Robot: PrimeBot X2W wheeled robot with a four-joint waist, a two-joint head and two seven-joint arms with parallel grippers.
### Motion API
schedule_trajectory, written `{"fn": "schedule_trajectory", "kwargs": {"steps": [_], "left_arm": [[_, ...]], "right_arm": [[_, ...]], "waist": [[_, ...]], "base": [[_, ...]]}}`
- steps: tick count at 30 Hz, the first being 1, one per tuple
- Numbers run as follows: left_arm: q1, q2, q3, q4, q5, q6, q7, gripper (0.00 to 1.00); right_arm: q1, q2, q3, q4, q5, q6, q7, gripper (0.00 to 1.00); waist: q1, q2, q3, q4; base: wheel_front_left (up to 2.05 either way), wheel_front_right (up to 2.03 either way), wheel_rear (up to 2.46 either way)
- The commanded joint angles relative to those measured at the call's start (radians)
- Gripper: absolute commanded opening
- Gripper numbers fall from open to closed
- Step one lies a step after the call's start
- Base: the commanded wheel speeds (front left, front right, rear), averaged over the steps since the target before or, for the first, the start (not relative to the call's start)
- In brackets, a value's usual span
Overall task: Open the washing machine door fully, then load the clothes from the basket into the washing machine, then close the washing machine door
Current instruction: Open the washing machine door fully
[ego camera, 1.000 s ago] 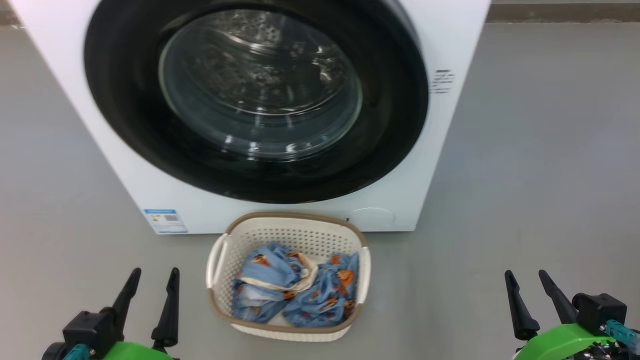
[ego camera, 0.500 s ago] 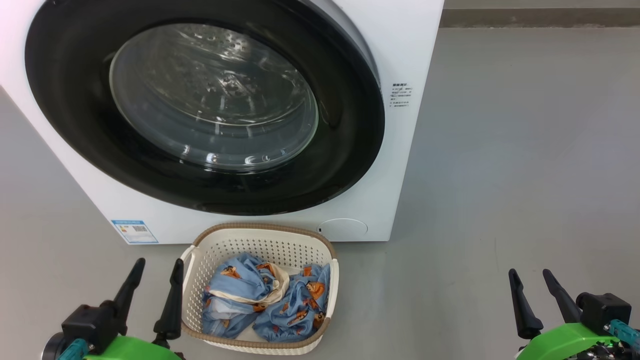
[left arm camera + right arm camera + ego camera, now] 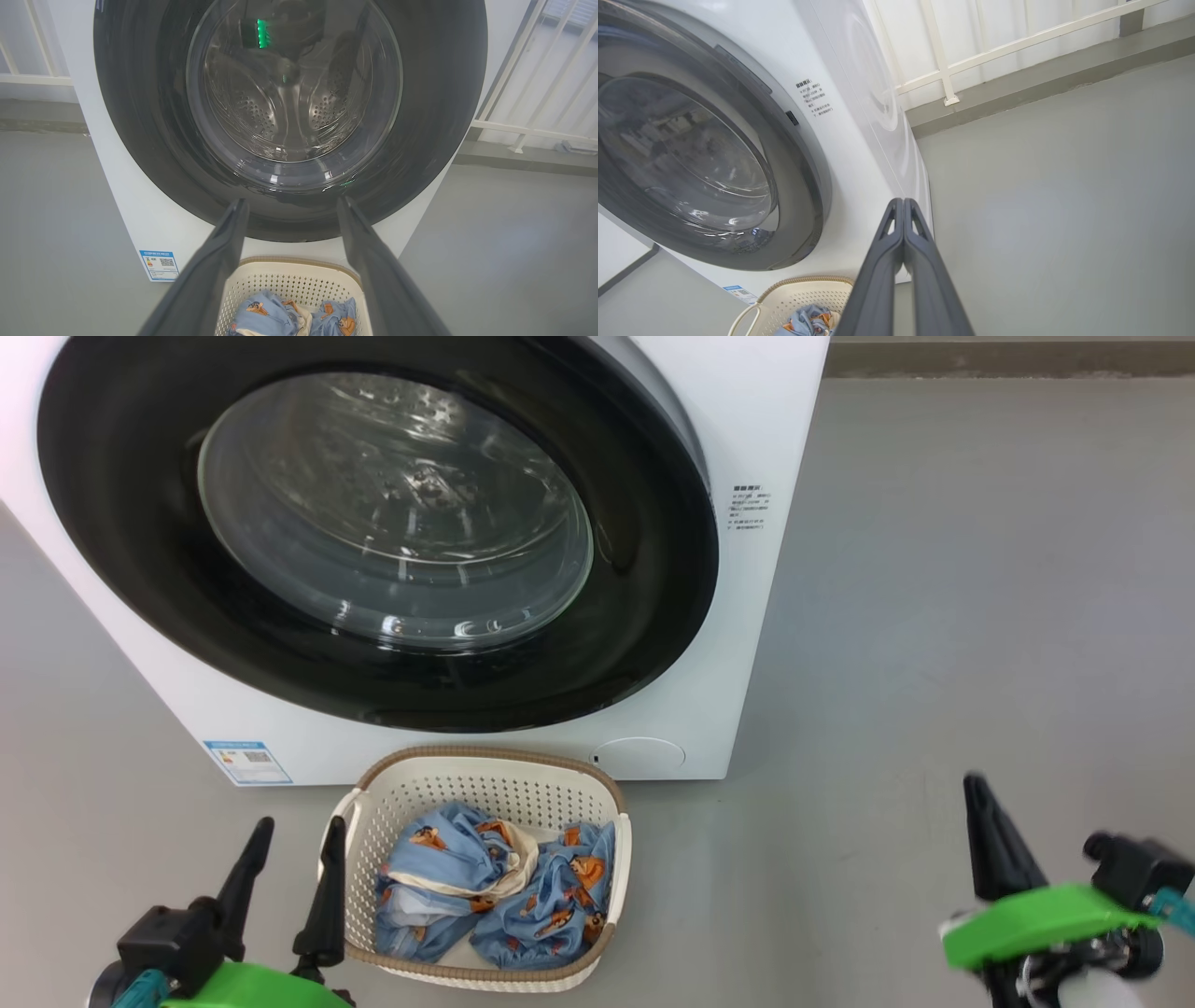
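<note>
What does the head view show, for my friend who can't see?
A white washing machine with its round black door shut stands on a grey floor, a cream basket of blue clothes before it. The left tool is open at lower left; the right tool is shut at lower right.

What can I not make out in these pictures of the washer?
- Head view: top of the round glossy black door, cut off by the upper edge.
- Head view: black print on the white boxy washing machine, too small to read.
- Head view: small blue label sticker, too small to read.
- Head view: right hand, blurred.
</note>
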Motion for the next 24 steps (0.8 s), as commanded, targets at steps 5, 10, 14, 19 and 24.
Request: {"fn": "schedule_trajectory", "kwargs": {"steps": [5, 10, 14, 19, 24], "left_arm": [[-0.022, 0.005, 0.033, -0.031, -0.009, -0.002, -0.006, 1.0], [-0.04, 0.005, 0.024, -0.034, -0.015, -0.002, -0.006, 1.0], [-0.061, 0.008, 0.012, -0.038, -0.022, -0.002, -0.006, 1.0], [-0.088, 0.013, -0.002, -0.04, -0.033, -0.002, -0.006, 1.0], [-0.111, 0.017, -0.02, -0.038, -0.043, -0.002, -0.006, 1.0]], "right_arm": [[-0.111, 0.005, 0.04, -0.081, 0.164, 0.002, -0.012, 0.0], [-0.208, 0.013, 0.052, -0.133, 0.393, 0.002, -0.012, 0.0], [-0.284, -0.007, 0.085, -0.152, 0.593, 0.002, -0.012, 0.0], [-0.369, -0.067, 0.152, -0.139, 0.86, 0.002, 0.034, 0.0], [-0.454, -0.126, 0.168, -0.095, 1.045, 0.002, 0.168, 0.0]], "waist": [[-0.0001, 0.0, 0.012, 0.0], [-0.0001, 0.0, 0.036, 0.011], [-0.0001, 0.0, 0.065, 0.028], [-0.0001, 0.0, 0.1, 0.053], [-0.0001, 0.0, 0.128, 0.08]], "base": [[0.0, 0.0, 0.0], [0.0, 0.0, 0.0], [0.0, 0.0, 0.0], [0.0, 0.0, 0.0], [0.0, 0.0, 0.0]]}}
